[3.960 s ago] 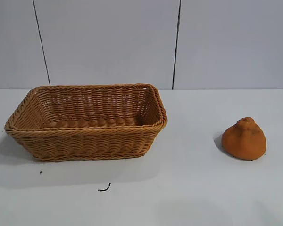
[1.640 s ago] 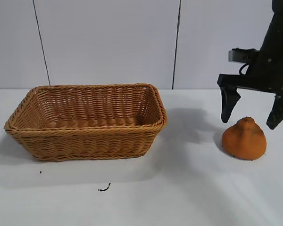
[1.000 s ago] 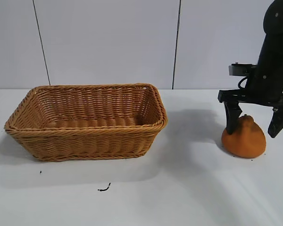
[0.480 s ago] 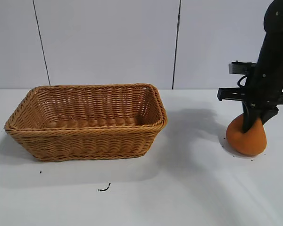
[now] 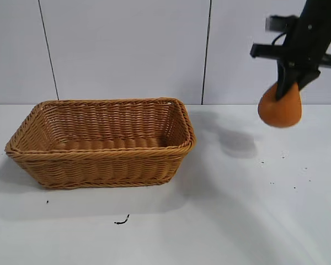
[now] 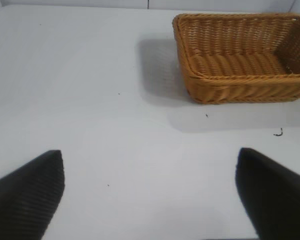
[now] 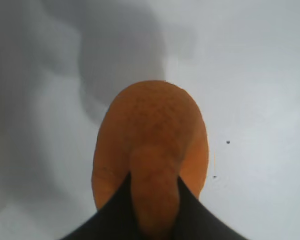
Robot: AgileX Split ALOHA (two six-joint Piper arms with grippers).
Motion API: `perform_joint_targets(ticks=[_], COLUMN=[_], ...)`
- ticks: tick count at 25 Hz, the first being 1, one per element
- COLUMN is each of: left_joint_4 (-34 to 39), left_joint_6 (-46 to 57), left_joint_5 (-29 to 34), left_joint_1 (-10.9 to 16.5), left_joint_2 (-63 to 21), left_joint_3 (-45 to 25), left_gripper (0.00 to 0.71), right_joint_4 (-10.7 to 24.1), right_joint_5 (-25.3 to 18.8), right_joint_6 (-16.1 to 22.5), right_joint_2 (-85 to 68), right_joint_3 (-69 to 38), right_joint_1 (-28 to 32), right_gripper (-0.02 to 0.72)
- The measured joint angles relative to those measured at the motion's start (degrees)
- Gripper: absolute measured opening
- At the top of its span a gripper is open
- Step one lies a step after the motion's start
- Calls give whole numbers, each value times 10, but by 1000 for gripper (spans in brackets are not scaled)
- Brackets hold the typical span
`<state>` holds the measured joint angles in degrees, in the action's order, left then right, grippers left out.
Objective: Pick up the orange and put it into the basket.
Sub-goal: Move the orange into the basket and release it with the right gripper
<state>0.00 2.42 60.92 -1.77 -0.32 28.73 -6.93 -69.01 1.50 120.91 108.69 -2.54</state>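
The orange (image 5: 280,110) hangs in the air at the right, well above the white table, held by its knobby top. My right gripper (image 5: 291,83) is shut on that top bump. In the right wrist view the orange (image 7: 150,135) hangs below the black fingers (image 7: 115,210), which pinch its bump. The tan wicker basket (image 5: 99,157) stands on the table at the left, empty, well apart from the orange. It also shows in the left wrist view (image 6: 215,90). My left gripper (image 6: 150,195) is open and empty over bare table, away from the basket.
The white table (image 5: 220,221) bears a small dark scrap (image 5: 121,222) in front of the basket and a few dark specks (image 5: 281,157) at the right where the orange lay. A panelled wall stands behind.
The right gripper came down over the orange, shut on its top bump and has lifted it off the table. The basket has not moved.
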Motion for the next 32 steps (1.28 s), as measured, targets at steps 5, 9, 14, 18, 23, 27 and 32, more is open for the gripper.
perform_joint_targets(ticks=[5,9,14,18,23,27,32], left_joint_4=[0,0,0,0,0,0,0], left_joint_6=[0,0,0,0,0,0,0], left_joint_5=[0,0,0,0,0,0,0], left_joint_1=[0,0,0,0,0,0,0], left_joint_2=[0,0,0,0,0,0,0], left_joint_3=[0,0,0,0,0,0,0], left_gripper=[666,666,666,666,666,666,666], right_joint_4=[-4,0,5,9,26,43,50], right_joint_5=[-5,-8,-8,-3,55,97,155], right_joint_6=[-1,-1,-1,5,22,47,61], right_joint_2=[-5,-5,-5,-5,-1,28,89], right_joint_3=[54,56,56,56,57,58,58], right_joint_1=[-1,-21,-94,-173,-267,-316,-335], right_gripper=[31,31,31,31,31,31,31])
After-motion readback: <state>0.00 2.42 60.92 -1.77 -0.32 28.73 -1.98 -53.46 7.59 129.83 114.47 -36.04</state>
